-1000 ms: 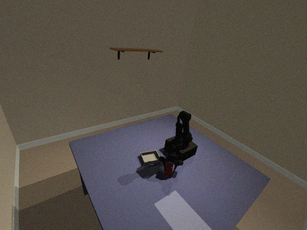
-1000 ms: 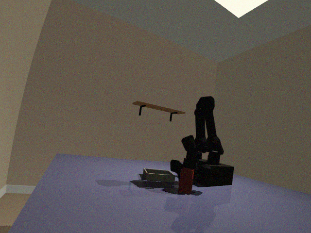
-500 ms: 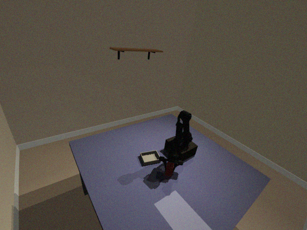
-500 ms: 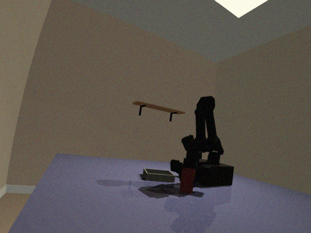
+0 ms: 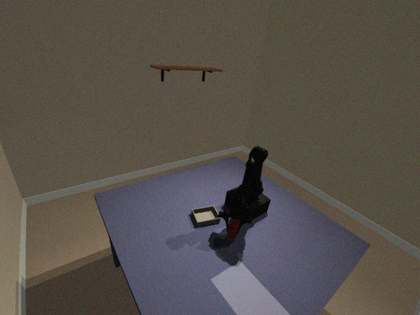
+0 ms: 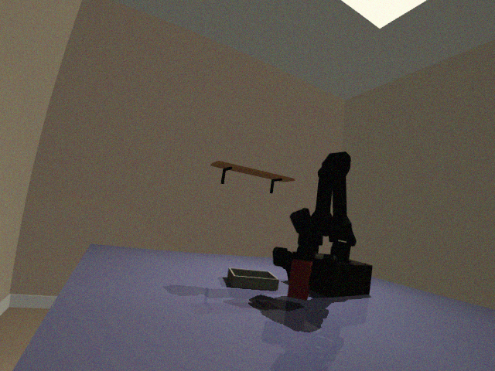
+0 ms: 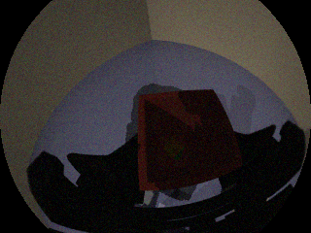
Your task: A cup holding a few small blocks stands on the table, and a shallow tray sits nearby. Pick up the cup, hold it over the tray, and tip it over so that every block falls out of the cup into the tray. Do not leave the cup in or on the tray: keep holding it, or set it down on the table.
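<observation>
Plain room — bare walls, baseboard, wooden shelf
</observation>
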Tool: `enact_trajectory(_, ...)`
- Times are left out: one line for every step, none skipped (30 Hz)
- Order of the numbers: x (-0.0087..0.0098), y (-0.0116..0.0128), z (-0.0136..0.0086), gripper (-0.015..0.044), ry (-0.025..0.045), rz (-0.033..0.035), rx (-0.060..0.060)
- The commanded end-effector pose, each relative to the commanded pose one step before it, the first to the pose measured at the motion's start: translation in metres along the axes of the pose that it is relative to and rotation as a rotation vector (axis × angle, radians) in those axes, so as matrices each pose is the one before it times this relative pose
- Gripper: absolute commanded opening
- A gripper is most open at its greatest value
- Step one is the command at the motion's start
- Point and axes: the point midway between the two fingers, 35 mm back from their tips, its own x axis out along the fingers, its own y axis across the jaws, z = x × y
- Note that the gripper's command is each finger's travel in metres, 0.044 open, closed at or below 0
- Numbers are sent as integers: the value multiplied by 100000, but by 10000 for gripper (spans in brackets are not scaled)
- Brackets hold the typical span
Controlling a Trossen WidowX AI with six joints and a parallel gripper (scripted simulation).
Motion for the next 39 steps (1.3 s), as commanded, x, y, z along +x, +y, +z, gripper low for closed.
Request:
enact_trajectory(-424, -120, 837, 0, -1224, -575, -323)
enact_trajectory(-93, -4, 131, 0, -4, -2, -3)
enact_trajectory(-95, -3, 131, 0, -4, -2, -3)
enact_trajectory(-95, -2, 128, 0, -4, -2, -3)
enact_trajectory(-86, -8, 129, 0, -5, -2, -3)
enact_trajectory(-91, -7, 133, 0, -5, -2, -3)
enact_trajectory(-90, -5, 128, 0, -4, -2, -3)
enact_trajectory(-93, -15, 153, 0, -6, -3, -4)
enact_trajectory(-102, -14, 164, 0, -6, -3, -4)
enact_trajectory(-86, -10, 133, 0, -4, -2, -3)
enact_trajectory(-69, -17, 130, 0, -5, -2, -4)
enact_trajectory(-83, -18, 152, 0, -6, -3, -4)
enact_trajectory(-63, -13, 112, 0, -4, -2, -3)
enact_trajectory(-50, -21, 122, 0, -6, -2, -4)
enact_trajectory(-62, -24, 147, 0, -7, -3, -4)
enact_trajectory(-39, -14, 90, 0, -4, -2, -3)
enact_trajectory(-13, -5, 30, 0, -1, -1, -1)
enact_trajectory(0, 0, 0, 0, 0, 0, 0)
enact_trajectory(0, 0, 0, 0, 0, 0, 0)
enact_trajectory(-12, -125, -5, 0, 58, -480, 338)
enact_trajectory(-37, -374, -14, 0, 170, -1441, 1016)
enact_trajectory(-63, -624, -23, 0, 270, -2402, 1699)
enact_trajectory(-74, -753, -23, 0, 302, -2890, 2051)
enact_trajectory(-70, -756, -16, 0, 278, -2892, 2060)
enact_trajectory(-66, -758, -9, 0, 254, -2894, 2068)
enact_trajectory(-61, -761, -3, 0, 230, -2895, 2076)
enact_trajectory(-57, -764, 4, 0, 206, -2897, 2084)
enact_trajectory(-53, -766, 11, 0, 182, -2898, 2092)
enact_trajectory(-48, -768, 18, 0, 158, -2899, 2099)
enact_trajectory(-44, -771, 26, 0, 134, -2899, 2106)
enact_trajectory(-39, -773, 33, 0, 111, -2900, 2113)
enact_trajectory(-35, -774, 40, 0, 87, -2901, 2119)
enact_trajectory(-30, -776, 47, 0, 64, -2901, 2126)
enact_trajectory(-25, -778, 54, 0, 40, -2901, 2132)
enact_trajectory(-20, -779, 62, 0, 17, -2902, 2137)
enact_trajectory(-15, -781, 69, 0, -7, -2902, 2143)
enact_trajectory(-10, -782, 77, 0, -30, -2901, 2148)
enact_trajectory(-5, -783, 84, 0, -53, -2901, 2153)
enact_trajectory(0, -784, 92, 0, -76, -2901, 2158)
